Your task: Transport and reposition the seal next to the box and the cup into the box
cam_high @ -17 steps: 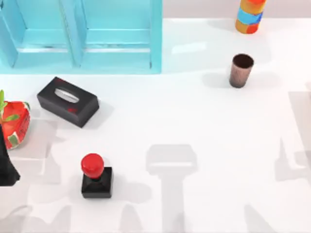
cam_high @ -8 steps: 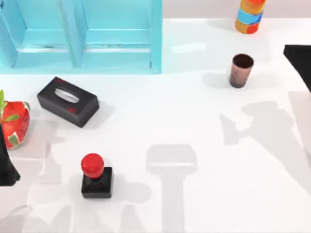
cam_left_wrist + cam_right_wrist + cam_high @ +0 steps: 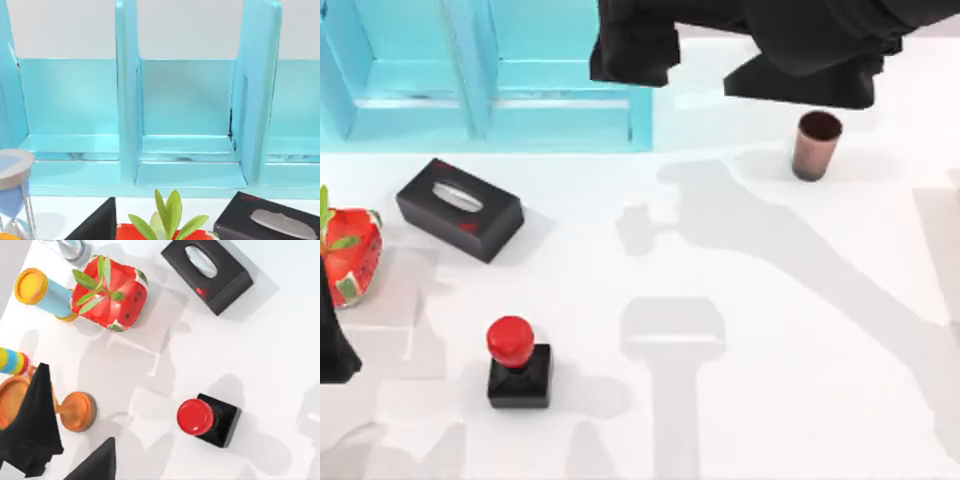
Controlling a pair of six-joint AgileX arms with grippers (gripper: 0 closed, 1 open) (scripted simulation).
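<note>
the white worktop (image 3: 770,330) carries everything, and along its far left edge stands the box (image 3: 485,75), a light blue rack of upright dividers; its top is cut off by the frame in the top view, and the left wrist view faces its open compartments (image 3: 187,115) head on. the right arm (image 3: 800,35) reaches in from the upper right as a dark mass across the far edge of the worktop, overlapping the box's right corner (its fingers cannot be made out, so i cannot tell whether they are apart or together). the left arm (image 3: 332,335) is parked at the left edge, half cut off, and its fingers are equally impossible to judge.

a black tissue box (image 3: 460,208) lies tilted in front of the box, apart from it. left of it sits a red watermelon-patterned object (image 3: 350,250) with green leaves, partly cut off by the edge. the seal (image 3: 518,362) stands upright toward the near left of the worktop, red knob on black block, well apart from the box; the right wrist view shows it from above (image 3: 206,418). the cup (image 3: 815,145) stands upright at the far right, just below the right arm and well apart from the box, its dark inside visible.
</note>
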